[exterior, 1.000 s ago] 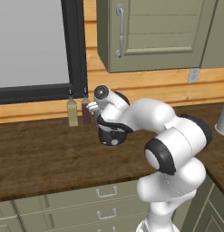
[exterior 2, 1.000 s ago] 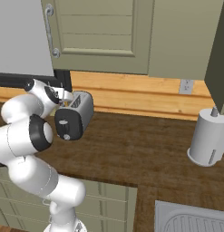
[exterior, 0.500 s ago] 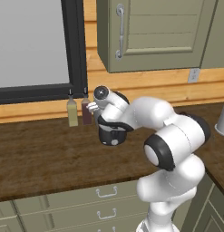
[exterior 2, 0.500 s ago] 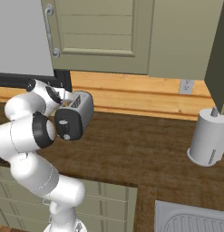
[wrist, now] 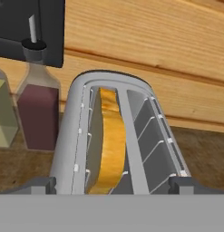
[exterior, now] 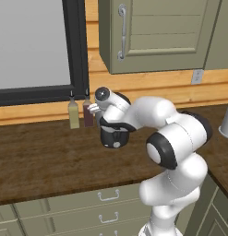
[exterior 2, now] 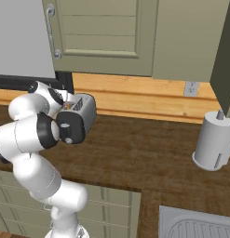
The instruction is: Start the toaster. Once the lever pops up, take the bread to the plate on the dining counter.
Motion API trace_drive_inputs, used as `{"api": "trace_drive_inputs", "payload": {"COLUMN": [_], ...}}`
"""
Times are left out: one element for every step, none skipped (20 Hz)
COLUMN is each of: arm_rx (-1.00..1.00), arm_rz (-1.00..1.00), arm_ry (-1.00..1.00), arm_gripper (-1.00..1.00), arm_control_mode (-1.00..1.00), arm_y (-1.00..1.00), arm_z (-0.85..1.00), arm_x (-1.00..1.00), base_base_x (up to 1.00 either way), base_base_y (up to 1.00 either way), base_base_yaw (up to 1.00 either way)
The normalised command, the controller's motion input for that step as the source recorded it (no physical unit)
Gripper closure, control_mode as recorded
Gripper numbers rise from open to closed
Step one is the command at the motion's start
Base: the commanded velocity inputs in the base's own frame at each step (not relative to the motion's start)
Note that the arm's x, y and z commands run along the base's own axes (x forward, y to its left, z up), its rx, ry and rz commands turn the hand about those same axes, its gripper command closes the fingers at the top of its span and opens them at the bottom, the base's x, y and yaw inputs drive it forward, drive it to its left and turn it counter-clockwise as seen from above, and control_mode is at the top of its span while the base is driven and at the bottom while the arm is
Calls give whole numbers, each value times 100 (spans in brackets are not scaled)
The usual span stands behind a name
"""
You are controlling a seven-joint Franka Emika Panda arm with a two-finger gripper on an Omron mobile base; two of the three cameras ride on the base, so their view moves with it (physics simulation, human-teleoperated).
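The silver-grey toaster (wrist: pixel 131 136) stands close below my gripper (wrist: pixel 112 185), at the back of the worktop by the wall. The bread (wrist: pixel 109 145), with its yellow-tan crust up, stands upright in the left slot, its top about level with the slot's rim. My gripper is open: one fingertip (wrist: pixel 38 183) is above the toaster's left edge and the other is above its right edge, with nothing held. The toaster's black end panel (exterior: pixel 114 137) with the round grey dial (exterior 2: pixel 67 139) faces the room. The lever is too small to make out. The plate and the dining counter are out of view.
Two bottles, one pale yellow (exterior: pixel 74 114) and one dark red (exterior: pixel 88 113), stand just left of the toaster under the black window frame. A grey paper towel roll (exterior 2: pixel 214 145) stands far right on the worktop. A sink (exterior 2: pixel 200 225) lies at the front right. Cabinets hang overhead.
The arm's elbow has shifted slightly. The hand stays over the toaster with its jaws wide, and the bread and toaster have not moved.
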Motion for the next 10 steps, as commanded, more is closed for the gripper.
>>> {"api": "trace_drive_inputs", "payload": {"arm_rx": [0,0,0,0,0,0,0,0,0,0], "arm_rz": [0,0,0,0,0,0,0,0,0,0], "arm_ry": [0,0,0,0,0,0,0,0,0,0], "arm_gripper": [-100,-100,-100,-100,-100,-100,-100,-100,-100,-100], "arm_control_mode": [-100,-100,-100,-100,-100,-100,-100,-100,-100,-100], "arm_y": [0,0,0,0,0,0,0,0,0,0], "arm_z": [-9,-11,-11,-12,-10,-11,-13,-12,-12,-12], "arm_x": [10,8,8,8,8,7,6,6,4,1], "base_base_x": [0,0,0,0,0,0,0,0,0,0], "base_base_y": [0,0,0,0,0,0,0,0,0,0], "base_base_yaw": [0,0,0,0,0,0,0,0,0,0]}}
